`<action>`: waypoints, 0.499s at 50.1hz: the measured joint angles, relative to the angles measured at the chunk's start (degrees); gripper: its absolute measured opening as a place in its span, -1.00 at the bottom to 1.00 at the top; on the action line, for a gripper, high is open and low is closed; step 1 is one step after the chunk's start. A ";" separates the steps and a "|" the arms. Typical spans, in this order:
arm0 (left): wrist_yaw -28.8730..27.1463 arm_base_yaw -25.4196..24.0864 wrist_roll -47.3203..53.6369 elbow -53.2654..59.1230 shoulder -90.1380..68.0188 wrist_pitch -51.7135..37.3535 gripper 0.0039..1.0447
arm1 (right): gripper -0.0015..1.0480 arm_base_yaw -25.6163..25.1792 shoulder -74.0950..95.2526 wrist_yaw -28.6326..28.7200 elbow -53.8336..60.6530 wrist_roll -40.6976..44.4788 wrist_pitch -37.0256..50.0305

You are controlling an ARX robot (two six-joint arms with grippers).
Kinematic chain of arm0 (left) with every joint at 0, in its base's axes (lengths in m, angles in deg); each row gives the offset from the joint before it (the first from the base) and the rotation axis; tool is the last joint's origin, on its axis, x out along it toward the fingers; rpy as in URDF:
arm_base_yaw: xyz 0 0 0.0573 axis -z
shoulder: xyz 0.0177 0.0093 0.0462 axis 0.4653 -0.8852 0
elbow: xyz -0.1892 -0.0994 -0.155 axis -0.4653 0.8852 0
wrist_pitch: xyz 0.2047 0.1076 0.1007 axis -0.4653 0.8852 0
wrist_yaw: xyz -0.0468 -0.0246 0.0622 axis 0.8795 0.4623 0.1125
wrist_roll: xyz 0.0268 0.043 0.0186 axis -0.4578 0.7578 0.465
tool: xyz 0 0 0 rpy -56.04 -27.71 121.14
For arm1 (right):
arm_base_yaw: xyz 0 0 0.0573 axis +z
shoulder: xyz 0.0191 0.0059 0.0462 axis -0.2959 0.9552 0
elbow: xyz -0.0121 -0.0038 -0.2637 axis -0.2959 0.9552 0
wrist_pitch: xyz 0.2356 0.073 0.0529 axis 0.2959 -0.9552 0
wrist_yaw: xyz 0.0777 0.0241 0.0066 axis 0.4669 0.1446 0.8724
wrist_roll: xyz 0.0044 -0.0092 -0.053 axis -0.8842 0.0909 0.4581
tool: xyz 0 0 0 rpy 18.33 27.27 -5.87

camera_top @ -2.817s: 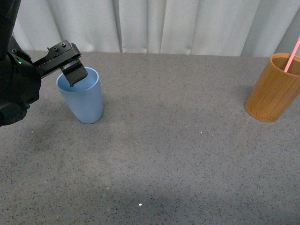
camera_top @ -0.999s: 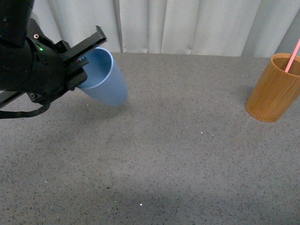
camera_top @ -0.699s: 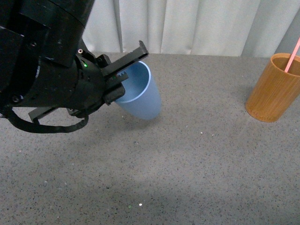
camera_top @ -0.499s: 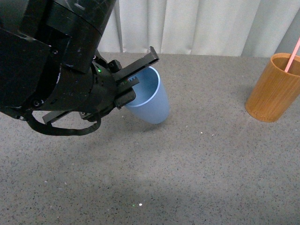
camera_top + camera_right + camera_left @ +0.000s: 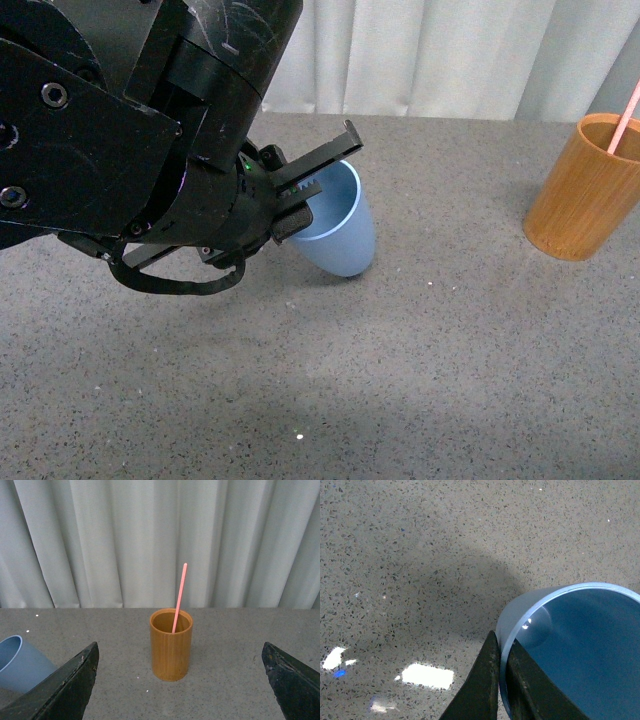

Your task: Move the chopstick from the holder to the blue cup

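L end effector (image 5: 312, 193) is clamped on the rim of the light-blue plastic cup (image 5: 342, 238): one finger outside the wall, the other inside, nearly closed w/ only the thin cup wall between them. The left wrist view shows the same pinch (image 5: 501, 649) on the cup's edge (image 5: 570, 645), w/ the cup's shadow on the grey speckled table (image 5: 420, 555) beside it. The cup is tilted, mouth leaning toward the black arm and base pointing down at the table (image 5: 450, 380); can't tell if the base touches.

The pink chopstick (image 5: 626, 110) stands leaning in the round brown wooden holder (image 5: 583, 190), at the table's far right near the pale pleated curtain (image 5: 430, 50), well apart from the cup.

In the right wrist view, the R end effector (image 5: 180, 655) is spread wide, fingers at both lower corners, gripping nothing. The holder (image 5: 171, 652) sits upright between them further off, chopstick (image 5: 179, 597) sticking up out of it, cup (image 5: 20, 662) off to one side.
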 joint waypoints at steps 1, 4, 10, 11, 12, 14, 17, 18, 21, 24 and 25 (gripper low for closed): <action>-0.02 0.00 0.00 0.00 0.00 0.00 -0.93 | 0.81 0.00 0.00 0.00 0.00 0.00 0.00; -0.02 0.00 0.02 0.00 0.00 0.00 -0.93 | 0.81 0.00 0.00 0.00 0.00 0.00 0.00; -0.37 0.00 0.02 0.00 -0.04 0.28 -0.93 | 0.81 0.00 0.00 0.00 0.00 0.00 0.00; -0.39 0.00 0.02 0.00 -0.04 0.33 -0.93 | 0.81 0.00 0.00 0.00 0.00 0.00 0.00; -0.39 0.00 0.02 0.00 -0.07 0.37 -0.93 | 0.81 0.00 0.00 0.00 0.00 0.00 0.00; -0.42 0.07 0.02 0.00 -0.22 0.46 -0.93 | 0.81 0.00 0.00 0.00 0.00 0.00 0.00; -0.42 0.15 -0.09 -0.13 -0.48 0.59 -0.93 | 0.81 0.00 0.00 0.00 0.00 0.00 0.00; -0.42 0.24 -0.17 -0.28 -0.66 0.70 -0.93 | 0.81 0.00 0.00 0.00 0.00 0.00 0.00; -0.39 0.39 -0.28 -0.61 -0.98 0.85 -0.93 | 0.81 0.00 0.00 0.00 0.00 0.00 0.00; -0.42 0.61 -0.39 -0.85 -1.22 0.85 -0.93 | 0.81 0.00 0.00 0.00 0.00 0.00 0.00; -0.42 0.61 -0.39 -0.87 -1.25 0.85 -0.93 | 0.81 0.00 0.00 0.00 0.00 0.00 0.00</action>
